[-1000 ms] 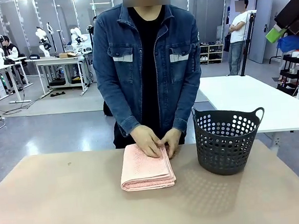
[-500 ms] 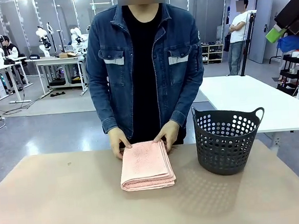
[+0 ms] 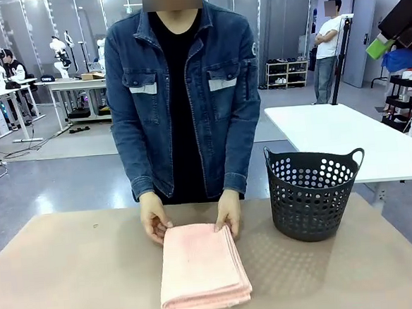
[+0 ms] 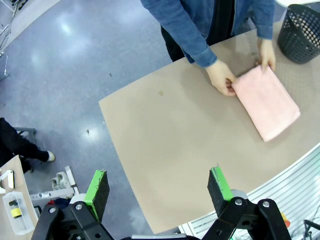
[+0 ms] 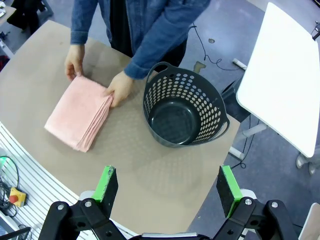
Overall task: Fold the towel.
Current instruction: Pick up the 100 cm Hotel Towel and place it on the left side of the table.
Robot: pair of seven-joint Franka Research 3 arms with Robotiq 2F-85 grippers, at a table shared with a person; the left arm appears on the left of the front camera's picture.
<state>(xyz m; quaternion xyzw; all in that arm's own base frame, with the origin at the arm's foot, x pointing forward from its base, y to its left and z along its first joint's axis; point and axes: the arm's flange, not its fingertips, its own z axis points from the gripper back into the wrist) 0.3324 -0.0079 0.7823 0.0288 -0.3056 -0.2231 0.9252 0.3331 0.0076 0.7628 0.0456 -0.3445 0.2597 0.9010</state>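
Folded towel [image 3: 202, 266] flat on the tabletop [image 3: 73, 277], mid-width, about mid-depth. Person's hands [image 3: 154, 218] at its far corners, palms down. Left gripper [image 4: 159, 186] and right gripper [image 5: 167, 186] raised high above the tabletop, jaws released, grasping nothing. Black basket [image 3: 313, 193] beside the towel; bare surface on the other side.

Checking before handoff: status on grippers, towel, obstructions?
Left gripper and right gripper open, high above table. Towel folded, both person's hands at far edge. Basket beside it, apart.
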